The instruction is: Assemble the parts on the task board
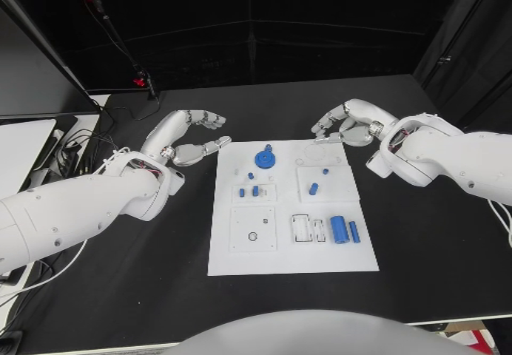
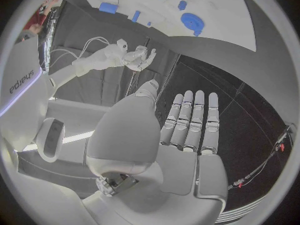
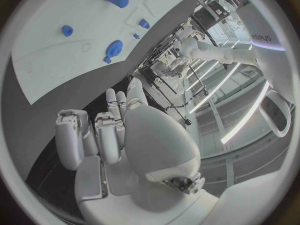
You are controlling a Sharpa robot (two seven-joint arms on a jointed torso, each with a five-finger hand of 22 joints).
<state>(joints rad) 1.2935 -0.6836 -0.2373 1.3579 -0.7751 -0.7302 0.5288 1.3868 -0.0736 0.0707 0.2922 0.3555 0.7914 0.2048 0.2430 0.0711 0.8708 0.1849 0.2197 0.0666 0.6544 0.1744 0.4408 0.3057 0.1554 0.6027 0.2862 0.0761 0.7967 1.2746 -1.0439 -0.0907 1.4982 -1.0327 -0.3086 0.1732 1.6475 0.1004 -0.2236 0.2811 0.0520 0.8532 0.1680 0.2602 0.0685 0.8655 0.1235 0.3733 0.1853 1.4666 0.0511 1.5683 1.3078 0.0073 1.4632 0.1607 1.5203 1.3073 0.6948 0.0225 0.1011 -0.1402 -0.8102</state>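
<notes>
Looking left to right, we note:
Left hand [image 1: 193, 138]: hovers just off the task board's far left corner, fingers apart and extended, holding nothing.
Table [image 1: 427, 244]: black, with a dark backdrop behind it.
Task board [image 1: 290, 259]: white, mid-table; we see a blue disc [image 1: 265, 158] at its far end, small blue pegs mid-board, a blue cylinder [image 1: 339, 229] near right.
Right hand [image 1: 347, 123]: above the board's far right corner, fingers curled in, nothing in them.
</notes>
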